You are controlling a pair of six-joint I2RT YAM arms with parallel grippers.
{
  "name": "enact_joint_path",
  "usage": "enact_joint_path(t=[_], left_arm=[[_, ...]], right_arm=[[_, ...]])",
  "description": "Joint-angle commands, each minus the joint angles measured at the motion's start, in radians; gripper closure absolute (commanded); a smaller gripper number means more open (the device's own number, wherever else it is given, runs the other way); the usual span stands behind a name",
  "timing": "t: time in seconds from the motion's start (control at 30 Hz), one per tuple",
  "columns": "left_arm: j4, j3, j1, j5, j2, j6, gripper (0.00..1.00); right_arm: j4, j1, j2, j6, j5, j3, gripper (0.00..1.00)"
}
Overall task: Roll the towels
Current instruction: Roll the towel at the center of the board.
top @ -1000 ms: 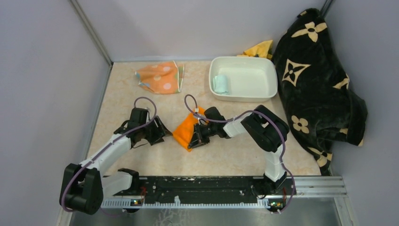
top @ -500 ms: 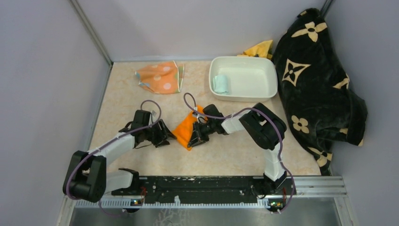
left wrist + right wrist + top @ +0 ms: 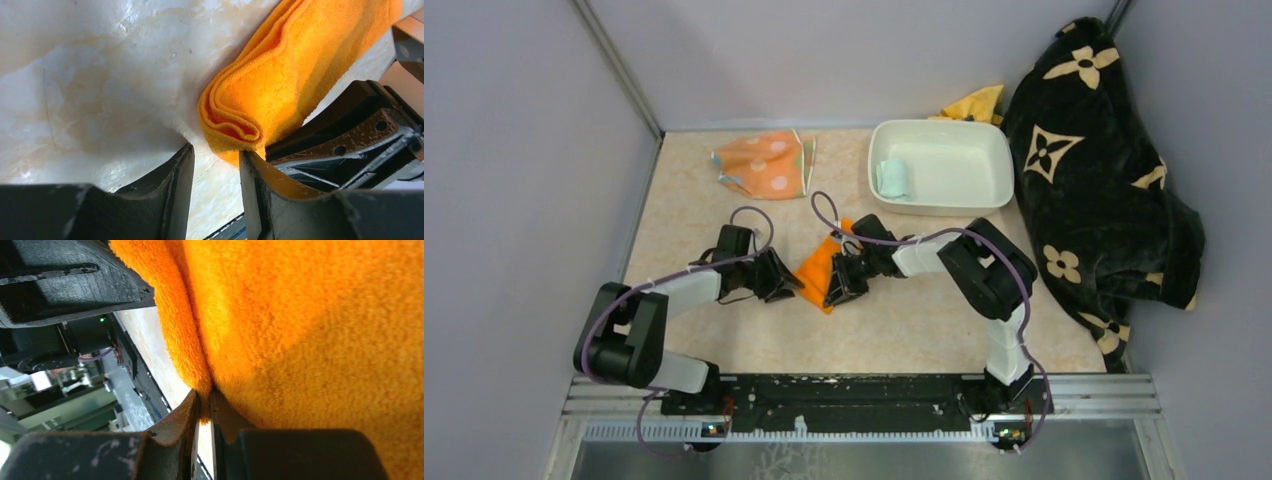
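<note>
The bright orange towel (image 3: 817,267) lies partly rolled at mid table. Its rolled end (image 3: 235,125) faces my left gripper (image 3: 782,283), which is part shut, the jaws a little apart with that end (image 3: 216,165) between them. My right gripper (image 3: 836,291) is shut on the orange towel's edge (image 3: 202,405) on the roll's right side. The pale mint green towel (image 3: 891,179) lies rolled in the white tub (image 3: 984,200). The orange towel with pale polka dots (image 3: 766,164) lies crumpled at the far left.
A big black blanket with tan flowers (image 3: 1094,170) is piled along the right wall. A yellow cloth (image 3: 975,104) sits behind the tub. Grey walls close the table's left, back and right. The black arm rail (image 3: 844,400) runs along the near edge.
My left gripper has moved right, up to the orange towel's left end. My right gripper has shifted slightly forward with the towel edge, and the towel is bunched narrower.
</note>
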Motion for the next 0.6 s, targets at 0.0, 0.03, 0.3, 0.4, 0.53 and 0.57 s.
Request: enact_joint_path(t=[0.0, 0.03, 0.3, 0.4, 0.53, 0.57], left_arm=[[0.01, 0.015, 0.003, -0.033, 0.051, -0.017, 0.55], [0.011, 0.015, 0.003, -0.03, 0.059, -0.02, 0.55], [0.005, 0.027, 0.003, -0.03, 0.071, -0.032, 0.54], [0.007, 0.033, 0.003, -0.031, 0.073, -0.032, 0.54], [0.015, 0.033, 0.003, -0.024, 0.08, -0.041, 0.53], [0.015, 0.033, 0.003, -0.023, 0.08, -0.043, 0.53]], right_arm=[[-0.091, 0.007, -0.076, -0.097, 0.104, 0.08, 0.84], [-0.102, 0.013, -0.086, -0.107, 0.123, 0.084, 0.81], [-0.131, 0.079, -0.26, -0.255, 0.384, 0.04, 0.56], [-0.117, 0.121, -0.292, -0.33, 0.478, 0.029, 0.5], [-0.094, 0.171, -0.288, -0.387, 0.557, 0.035, 0.47], [-0.093, 0.184, -0.281, -0.397, 0.572, 0.039, 0.47]])
